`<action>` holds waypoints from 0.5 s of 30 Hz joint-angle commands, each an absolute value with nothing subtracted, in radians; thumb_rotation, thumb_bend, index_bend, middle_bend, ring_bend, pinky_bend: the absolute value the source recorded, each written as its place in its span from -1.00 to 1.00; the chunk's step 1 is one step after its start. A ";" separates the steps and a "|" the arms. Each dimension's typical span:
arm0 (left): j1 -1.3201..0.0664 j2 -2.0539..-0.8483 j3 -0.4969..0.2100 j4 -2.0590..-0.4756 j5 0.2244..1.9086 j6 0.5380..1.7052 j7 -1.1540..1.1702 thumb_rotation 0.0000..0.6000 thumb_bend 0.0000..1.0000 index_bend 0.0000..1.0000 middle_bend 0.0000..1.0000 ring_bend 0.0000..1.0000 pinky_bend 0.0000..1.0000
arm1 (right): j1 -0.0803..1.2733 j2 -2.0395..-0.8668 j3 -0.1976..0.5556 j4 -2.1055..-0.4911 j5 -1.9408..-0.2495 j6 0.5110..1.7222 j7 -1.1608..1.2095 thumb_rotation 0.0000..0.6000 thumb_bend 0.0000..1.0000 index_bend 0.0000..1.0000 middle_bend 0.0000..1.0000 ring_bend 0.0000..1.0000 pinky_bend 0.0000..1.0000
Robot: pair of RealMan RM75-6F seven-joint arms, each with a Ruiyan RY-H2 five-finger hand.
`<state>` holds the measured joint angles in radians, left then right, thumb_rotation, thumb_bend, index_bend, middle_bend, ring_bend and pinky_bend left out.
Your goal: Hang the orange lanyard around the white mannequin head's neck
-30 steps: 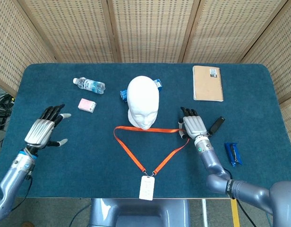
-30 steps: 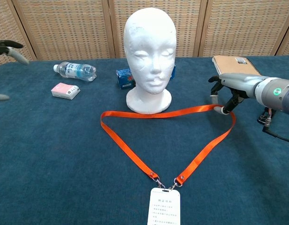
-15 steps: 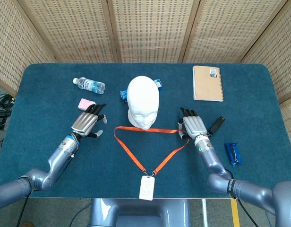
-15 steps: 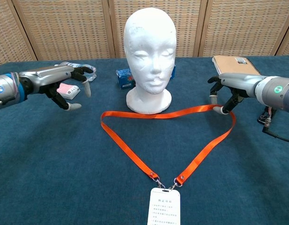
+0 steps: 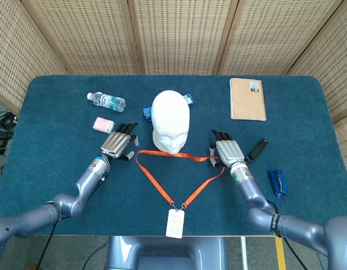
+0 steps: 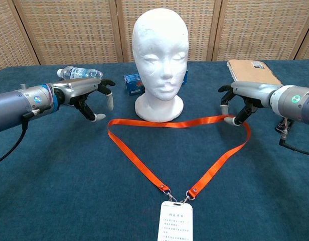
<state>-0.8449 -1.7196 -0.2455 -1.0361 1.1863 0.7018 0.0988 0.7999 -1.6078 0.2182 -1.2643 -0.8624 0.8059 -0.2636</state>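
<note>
Orange lanyard lies flat on the blue bench in a triangle before the white mannequin head, its badge at the near edge. Left hand hovers just beside the strap's left corner, fingers spread and holding nothing. Right hand sits at the strap's right corner, fingertips against it; whether it pinches the strap I cannot tell

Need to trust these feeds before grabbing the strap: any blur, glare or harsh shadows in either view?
Head view: even light, sharp, no glare on the orange lanyard. Chest view: crisp on the mannequin head and both hands; soft shading under its chin; badge print too small to read.
</note>
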 commanded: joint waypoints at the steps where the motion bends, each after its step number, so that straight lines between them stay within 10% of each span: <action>1: -0.863 -1.757 -0.246 -0.994 1.176 0.691 0.085 1.00 -0.21 -0.08 -1.00 -1.00 -1.00 | 0.801 -1.611 0.222 -1.258 -0.869 0.799 -0.250 1.00 0.28 0.36 -1.00 -1.00 -1.00; 15: -0.908 -1.809 -0.244 -0.937 1.155 0.669 0.095 1.00 -0.20 -0.07 -1.00 -1.00 -1.00 | 0.800 -1.615 0.221 -1.248 -0.904 0.776 -0.207 1.00 0.28 0.37 -1.00 -1.00 -1.00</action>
<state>-0.9047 -1.8065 -0.2444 -0.9400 1.1593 0.6718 0.0910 0.8005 -1.6149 0.2202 -1.2482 -0.9022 0.7773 -0.2085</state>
